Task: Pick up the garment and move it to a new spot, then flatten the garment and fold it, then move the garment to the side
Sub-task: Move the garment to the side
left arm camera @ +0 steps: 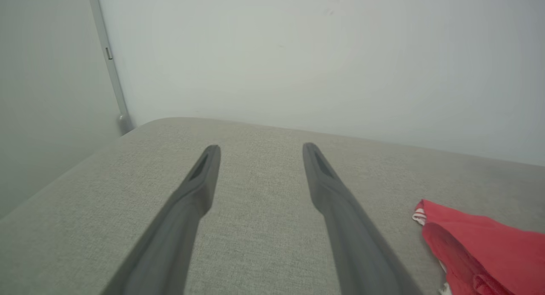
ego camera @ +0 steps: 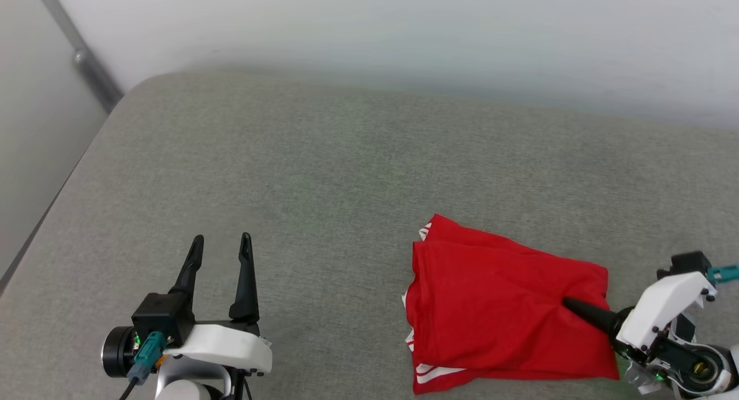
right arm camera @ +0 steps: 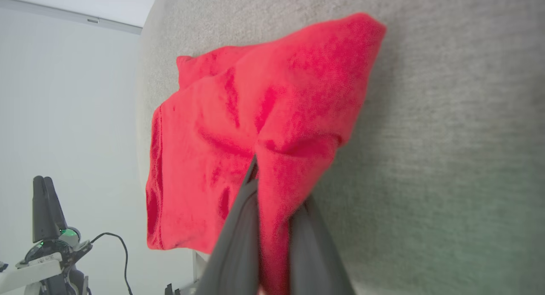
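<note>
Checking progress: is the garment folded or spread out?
Folded: the garment lies in stacked layers, striped trim peeking out; right gripper pinches its edge.
</note>
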Robot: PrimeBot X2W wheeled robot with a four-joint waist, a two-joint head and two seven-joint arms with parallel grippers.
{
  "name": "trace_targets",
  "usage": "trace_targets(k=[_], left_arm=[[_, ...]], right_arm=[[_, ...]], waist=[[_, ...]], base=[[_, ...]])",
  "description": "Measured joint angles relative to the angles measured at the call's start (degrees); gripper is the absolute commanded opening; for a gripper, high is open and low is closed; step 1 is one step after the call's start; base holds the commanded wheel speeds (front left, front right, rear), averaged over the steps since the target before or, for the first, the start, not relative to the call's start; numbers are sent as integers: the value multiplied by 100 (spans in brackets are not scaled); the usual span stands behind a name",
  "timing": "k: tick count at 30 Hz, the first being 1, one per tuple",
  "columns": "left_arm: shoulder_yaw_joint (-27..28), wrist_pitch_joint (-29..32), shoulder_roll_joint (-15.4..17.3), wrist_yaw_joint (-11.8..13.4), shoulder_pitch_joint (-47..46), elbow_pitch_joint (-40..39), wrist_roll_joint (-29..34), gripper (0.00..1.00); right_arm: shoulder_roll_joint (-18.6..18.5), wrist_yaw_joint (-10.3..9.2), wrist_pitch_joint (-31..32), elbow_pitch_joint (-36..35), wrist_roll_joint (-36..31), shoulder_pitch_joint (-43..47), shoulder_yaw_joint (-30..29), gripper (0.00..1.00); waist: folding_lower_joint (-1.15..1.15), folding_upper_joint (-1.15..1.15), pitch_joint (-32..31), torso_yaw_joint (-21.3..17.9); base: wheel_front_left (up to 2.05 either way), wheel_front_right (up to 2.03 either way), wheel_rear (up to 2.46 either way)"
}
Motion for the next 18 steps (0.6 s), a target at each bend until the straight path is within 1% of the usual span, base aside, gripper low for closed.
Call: trace_targets(k=[3,6,9,12,16,18], left_arm=[[30,0,-19,-42,14,10,42,100],[66,0,-31,-81,36,24,83,100],[77,0,-55,-121,44,40,100,100],[99,0,-64,-149,51,47,141,100],[53,0,-96,-240,34,52,187,100],[13,-1,-113,-275,-50,29,220,100]], right_arm=[[-265,0,-269,-277,-327,-16,522,0],[-642,1,-601,-401,-1018,-25,1138,0],[-811,1,-951,-374,-1491,-48,1511,0],[-937,2,-1216,-230,-1831,-149,1741,0],[-1057,3,-1510,-41,-2112,-318,2004,0],[-1178,3,-1641,29,-2206,-426,2104,0]], waist=[[0,0,-35,-158],[0,0,-67,-369],[0,0,-90,-632],[0,0,-105,-951],[0,0,-103,-1434],[0,0,-71,-1677]], base=[[0,0,0],[0,0,0],[0,0,0],[0,0,0],[0,0,0],[0,0,0]])
